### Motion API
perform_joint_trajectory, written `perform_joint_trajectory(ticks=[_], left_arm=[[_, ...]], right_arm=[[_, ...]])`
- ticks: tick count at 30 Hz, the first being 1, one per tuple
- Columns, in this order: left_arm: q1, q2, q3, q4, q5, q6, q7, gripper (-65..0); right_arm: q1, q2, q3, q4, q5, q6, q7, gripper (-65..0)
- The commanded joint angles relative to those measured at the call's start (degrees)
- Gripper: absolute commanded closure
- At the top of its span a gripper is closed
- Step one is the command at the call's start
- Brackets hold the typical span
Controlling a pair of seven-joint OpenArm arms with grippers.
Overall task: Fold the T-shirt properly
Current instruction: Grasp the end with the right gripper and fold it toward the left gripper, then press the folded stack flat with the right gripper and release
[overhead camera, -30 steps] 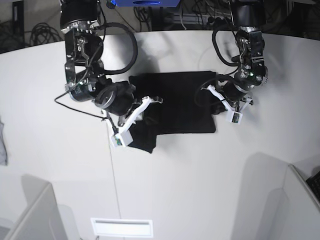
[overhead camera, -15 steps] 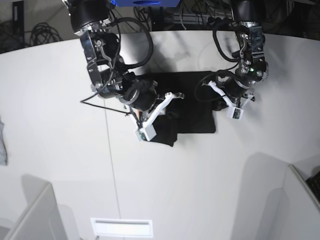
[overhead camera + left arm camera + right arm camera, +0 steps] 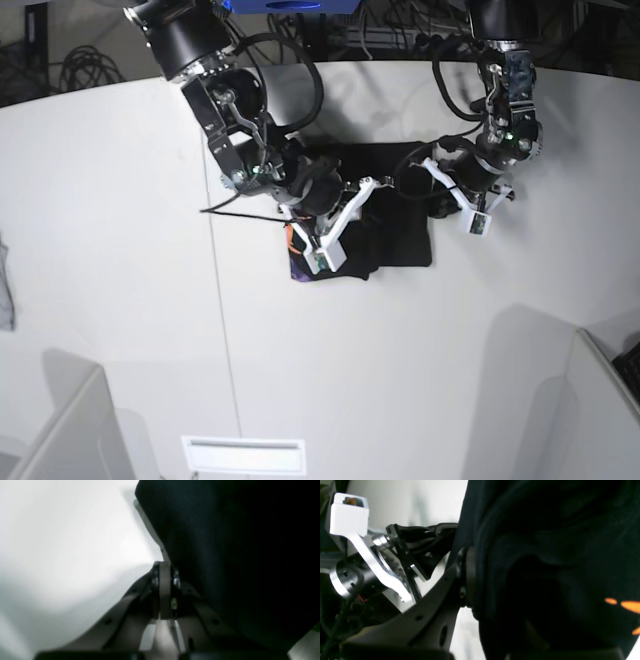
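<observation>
On the white table point(image 3: 120, 180), far centre: the T-shirt point(image 3: 395, 205), black, partly folded, lying between the two arms. At its near-left corner a turned-over flap shows purple and orange print point(image 3: 296, 258); the right wrist view shows orange marks point(image 3: 627, 605) on the dark cloth. Right gripper point(image 3: 352, 225), over the shirt's left part: fingers point(image 3: 466, 575) clamped on a lifted fold of the T-shirt. Left gripper point(image 3: 440, 195), at the shirt's right edge: fingers point(image 3: 163, 590) pressed narrowly together beside the cloth edge; whether cloth lies between them cannot be told.
</observation>
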Motion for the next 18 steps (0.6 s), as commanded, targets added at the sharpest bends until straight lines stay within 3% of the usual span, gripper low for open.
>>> perform_joint_trajectory(ticks=[1,15,18], left_arm=[[1.6,-0.6,-0.1,-0.5,4.9,1.7,8.2,0.0],[12.2,-0.6,-16.6,11.9,4.0,1.3,8.2,0.0],[13.5,-0.8,-20.5,11.4,-1.0,-0.8,8.3,0.0]], right_arm=[[1.3,-0.5,-0.4,0.4,0.8,-0.6,1.5,0.0],[3.5,-2.6,-1.7,-5.5,1.0,-1.7,2.9,0.0],[3.4,-2.6,-1.5,-5.4,1.0,-1.8,2.9,0.0]])
